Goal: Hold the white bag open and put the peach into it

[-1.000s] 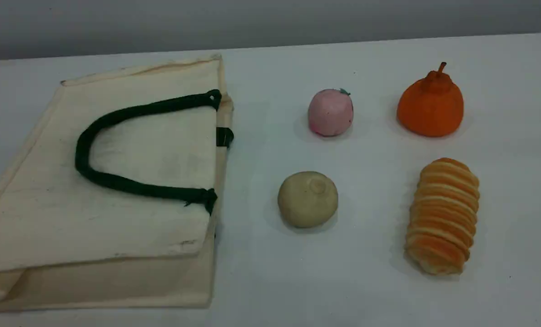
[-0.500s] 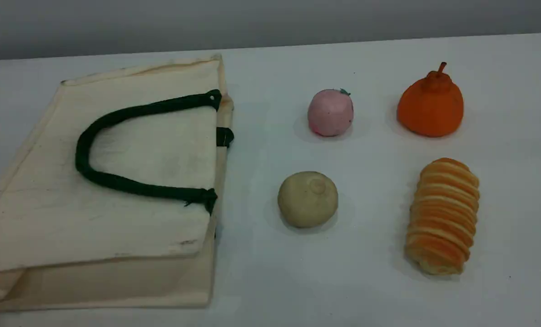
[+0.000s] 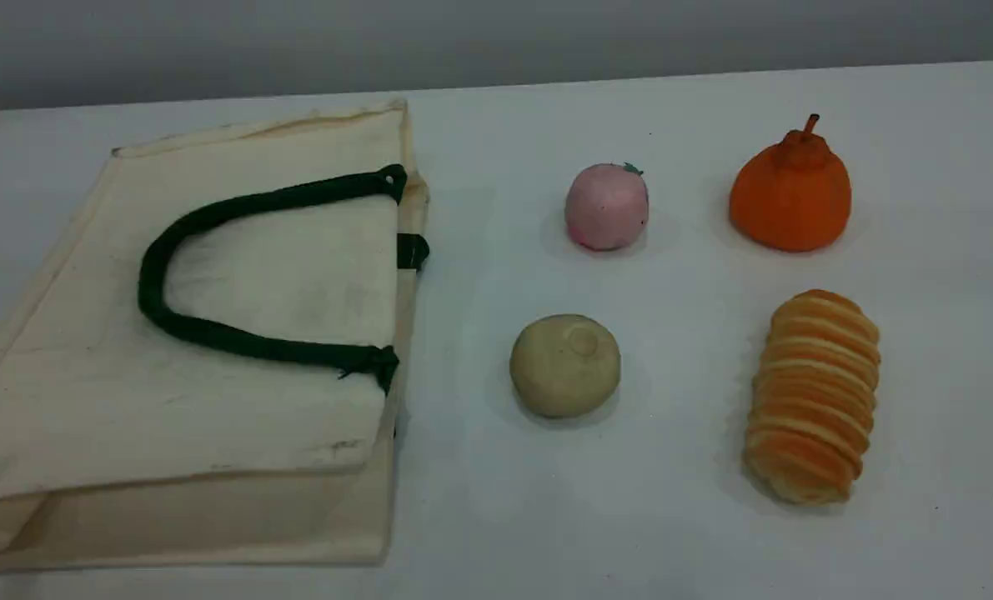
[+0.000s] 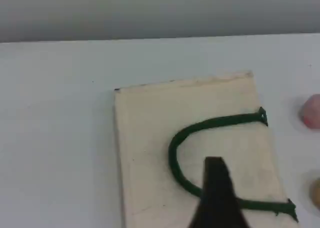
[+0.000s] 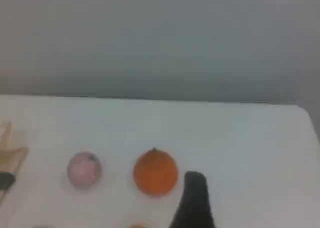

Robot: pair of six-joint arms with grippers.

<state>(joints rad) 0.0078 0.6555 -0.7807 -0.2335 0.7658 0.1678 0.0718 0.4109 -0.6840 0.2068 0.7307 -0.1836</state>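
The white bag (image 3: 171,417) lies flat on the table's left side, its mouth edge turned right toward the fruits. Its dark green handle (image 3: 152,283) loops across the top face. The peach (image 3: 606,207), pale pink with a tiny green leaf, sits to the bag's right, well apart from it. Neither gripper appears in the scene view. In the left wrist view one dark fingertip (image 4: 215,168) hangs above the bag (image 4: 150,138) near the handle (image 4: 172,153). The right wrist view has one dark fingertip (image 5: 195,185) high above the table, the peach (image 5: 84,169) far to its left.
A beige bun-like ball (image 3: 564,365) sits in front of the peach. An orange pear-shaped fruit (image 3: 790,196) stands at the far right, with a ridged bread roll (image 3: 813,396) in front of it. A grey wall runs behind the table's far edge.
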